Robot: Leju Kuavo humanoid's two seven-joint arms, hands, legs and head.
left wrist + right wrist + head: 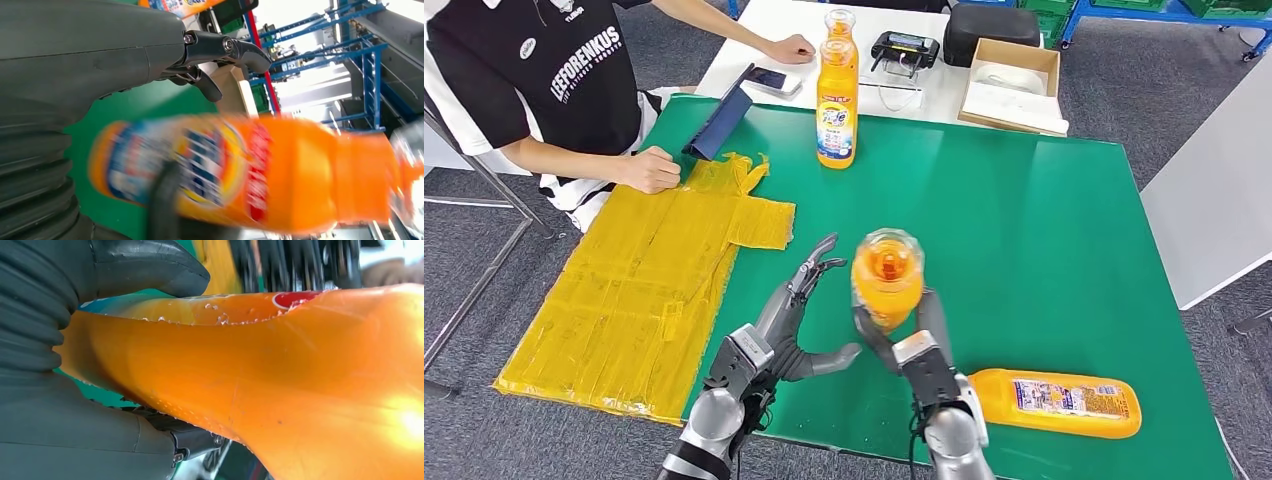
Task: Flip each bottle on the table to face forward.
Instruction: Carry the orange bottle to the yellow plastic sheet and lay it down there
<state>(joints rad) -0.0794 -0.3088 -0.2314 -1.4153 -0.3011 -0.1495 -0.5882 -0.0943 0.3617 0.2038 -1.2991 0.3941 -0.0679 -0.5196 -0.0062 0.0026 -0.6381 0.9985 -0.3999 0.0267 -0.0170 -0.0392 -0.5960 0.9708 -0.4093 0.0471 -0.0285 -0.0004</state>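
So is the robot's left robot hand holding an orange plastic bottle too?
No, the left robot hand is open beside the orange plastic bottle, which the right robot hand holds.

The head view looks down from high over the green worktop (1044,240); both wrist views sit close against the held orange bottle (887,275), shared by all three.

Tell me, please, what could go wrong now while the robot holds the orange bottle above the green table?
1. The right hand alone grips the lifted bottle; the left hand is open beside it, so the bottle may slip while turning.
2. Another bottle lying flat is close to the right arm and the table edge; a swing might push it off.
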